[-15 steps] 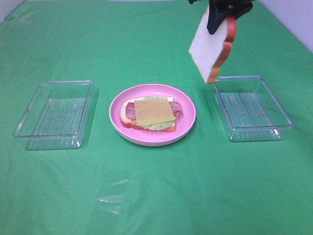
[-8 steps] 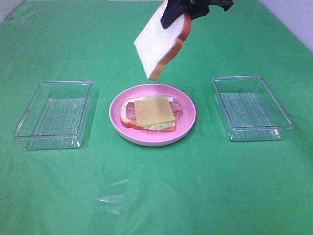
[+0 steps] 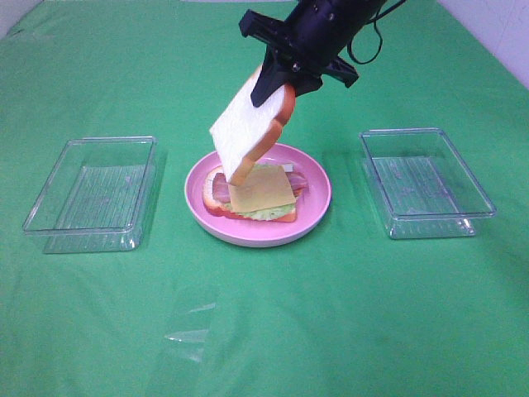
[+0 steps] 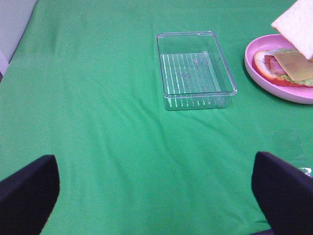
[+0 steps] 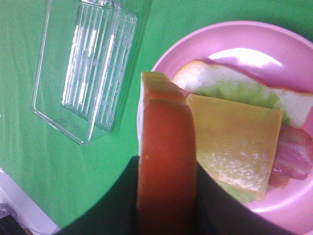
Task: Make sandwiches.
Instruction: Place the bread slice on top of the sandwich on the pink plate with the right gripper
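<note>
On the pink plate [image 3: 319,198] lies an open sandwich [image 3: 260,194]: a bread slice, green lettuce, reddish bacon and a yellow cheese square on top. My right gripper [image 3: 279,84] is shut on a second bread slice [image 3: 246,128], which hangs tilted over the plate's far left part with its lower edge close to the cheese. The right wrist view shows that slice's orange crust [image 5: 166,161] edge-on between the fingers, above the cheese [image 5: 234,142]. My left gripper [image 4: 156,200] stands open and empty over bare cloth, well away from the plate [image 4: 252,66].
One empty clear plastic tray [image 3: 92,192] sits left of the plate and another [image 3: 423,180] sits to its right. A green cloth covers the whole table. A clear plastic scrap [image 3: 188,335] lies on the near cloth.
The right gripper has carried the bread slice leftward and down, from above the right tray to just over the plate. Nothing on the plate has moved, and neither tray has shifted.
</note>
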`<state>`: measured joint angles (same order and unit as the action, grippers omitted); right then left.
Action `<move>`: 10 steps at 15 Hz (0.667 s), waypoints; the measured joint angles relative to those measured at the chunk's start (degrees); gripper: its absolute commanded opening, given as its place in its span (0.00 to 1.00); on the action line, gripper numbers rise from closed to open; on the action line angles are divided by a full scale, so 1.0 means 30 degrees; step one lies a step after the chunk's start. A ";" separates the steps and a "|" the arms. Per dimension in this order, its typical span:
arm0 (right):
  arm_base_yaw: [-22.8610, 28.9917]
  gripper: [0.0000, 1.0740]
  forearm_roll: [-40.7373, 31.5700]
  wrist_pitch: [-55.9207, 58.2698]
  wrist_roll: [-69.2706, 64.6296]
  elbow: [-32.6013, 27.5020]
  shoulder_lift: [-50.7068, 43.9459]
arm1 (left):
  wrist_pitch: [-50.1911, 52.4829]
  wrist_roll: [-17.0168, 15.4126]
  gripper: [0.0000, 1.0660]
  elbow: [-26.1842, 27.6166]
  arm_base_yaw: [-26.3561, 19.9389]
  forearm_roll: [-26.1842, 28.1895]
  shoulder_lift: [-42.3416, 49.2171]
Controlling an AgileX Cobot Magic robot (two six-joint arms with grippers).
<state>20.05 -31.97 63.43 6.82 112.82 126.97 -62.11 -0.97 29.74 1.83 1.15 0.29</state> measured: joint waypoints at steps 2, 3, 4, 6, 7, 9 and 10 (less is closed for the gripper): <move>0.0000 0.08 -0.0688 0.0172 0.0000 0.0000 0.0649 | 0.0000 0.0000 0.96 0.0000 0.0000 0.0000 0.0000; 0.0000 0.08 -0.0936 0.0191 0.0019 0.0000 0.0955 | 0.0000 0.0000 0.96 0.0000 0.0000 0.0000 0.0000; 0.0000 0.08 -0.1050 0.0191 0.0057 0.0000 0.1337 | 0.0000 0.0000 0.96 0.0000 0.0000 0.0000 0.0000; 0.0000 0.08 -0.1184 0.0191 0.0172 0.0000 0.1929 | 0.0000 0.0000 0.96 0.0000 0.0000 0.0000 0.0000; 0.0000 0.08 -0.1299 0.0191 0.0248 0.0000 0.2044 | 0.0000 0.0000 0.96 0.0000 0.0000 0.0000 0.0000; 0.0000 0.09 -0.1547 0.0191 0.0477 0.0000 0.2540 | 0.0000 0.0000 0.96 0.0000 0.0000 0.0000 0.0000; 0.0000 0.09 -0.1604 0.0153 0.0497 0.0000 0.2655 | 0.0000 0.0000 0.96 0.0000 0.0000 0.0000 0.0000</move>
<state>20.05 -36.78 63.88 8.31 112.82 134.93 -62.11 -0.97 29.74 1.83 1.15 0.29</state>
